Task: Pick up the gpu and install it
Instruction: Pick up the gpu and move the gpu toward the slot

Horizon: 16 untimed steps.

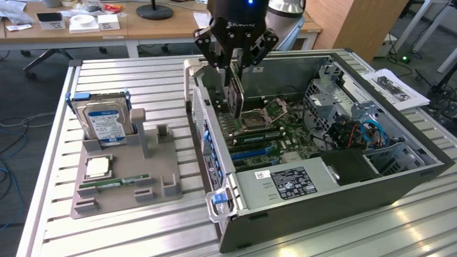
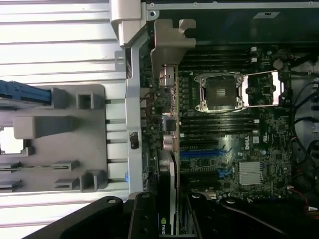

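Note:
My gripper point(image 1: 234, 65) is shut on the gpu point(image 1: 234, 99), a thin dark card held on edge and hanging down into the open computer case point(image 1: 400, 176). The card hovers over the motherboard point(image 1: 286, 131) close to the case's wall on the exterior view's left. In the wrist view the gpu point(image 2: 168, 164) appears edge-on, its silver end bracket point(image 2: 169, 47) pointing away from my gripper point(image 2: 169, 221). The bracket lies beside the case's rear wall. A blue expansion slot runs crosswise to the card; whether the card touches the board is not visible.
A grey parts holder point(image 1: 160, 160) sits on the slatted metal table point(image 1: 128, 80) beside the case. It carries a silver hard drive point(image 1: 106, 123), a CPU point(image 1: 98, 167) and a green RAM stick point(image 1: 117, 183). The open CPU socket point(image 1: 263, 115) and a drive cage point(image 1: 335, 101) lie inside the case.

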Each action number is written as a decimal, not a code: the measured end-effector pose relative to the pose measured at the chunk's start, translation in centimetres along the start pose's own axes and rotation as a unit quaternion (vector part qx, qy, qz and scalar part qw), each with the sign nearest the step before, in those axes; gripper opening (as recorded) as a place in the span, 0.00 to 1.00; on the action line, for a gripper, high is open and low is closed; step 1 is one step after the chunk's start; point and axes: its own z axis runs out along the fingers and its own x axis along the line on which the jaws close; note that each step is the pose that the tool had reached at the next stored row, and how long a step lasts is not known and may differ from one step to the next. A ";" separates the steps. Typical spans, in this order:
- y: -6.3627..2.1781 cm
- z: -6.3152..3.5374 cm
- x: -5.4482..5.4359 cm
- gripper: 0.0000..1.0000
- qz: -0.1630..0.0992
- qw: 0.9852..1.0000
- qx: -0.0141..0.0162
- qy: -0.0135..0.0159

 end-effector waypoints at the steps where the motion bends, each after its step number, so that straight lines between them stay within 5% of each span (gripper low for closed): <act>1: 0.03 0.01 -0.3 0.27 0.000 1.000 0.000 0.000; 16: 0.38 0.13 -4.4 0.27 0.000 1.000 0.000 0.000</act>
